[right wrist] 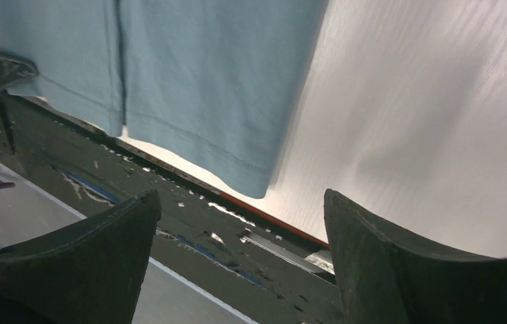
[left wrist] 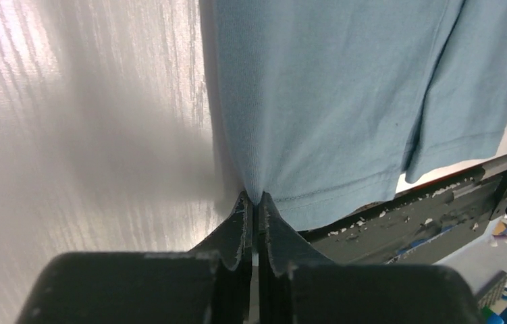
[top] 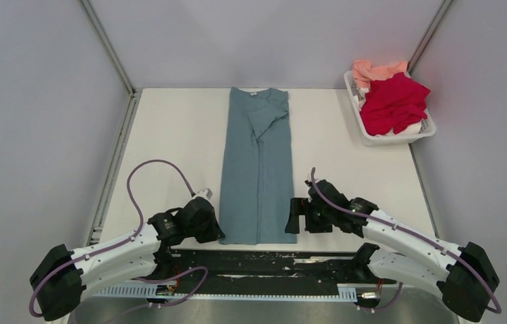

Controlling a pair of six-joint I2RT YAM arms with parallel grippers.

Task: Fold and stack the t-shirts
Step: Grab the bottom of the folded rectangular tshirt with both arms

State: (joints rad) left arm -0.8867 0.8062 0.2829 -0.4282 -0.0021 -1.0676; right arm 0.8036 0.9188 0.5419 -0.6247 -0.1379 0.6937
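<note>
One teal t-shirt (top: 258, 169), one red t-shirt (top: 393, 102), one pink t-shirt (top: 372, 69), one basket (top: 399, 140), one table (top: 169, 135).

Arms (top: 112, 255): white shells, black joints, looping purple cables (top: 159, 161).

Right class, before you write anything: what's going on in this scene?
The blue t-shirt, folded into a long strip, lies on the table. The left fingers pinch its near hem corner; the right fingers are open beside the other corner, not gripping. A red t-shirt and a pink t-shirt wait in the basket.
</note>
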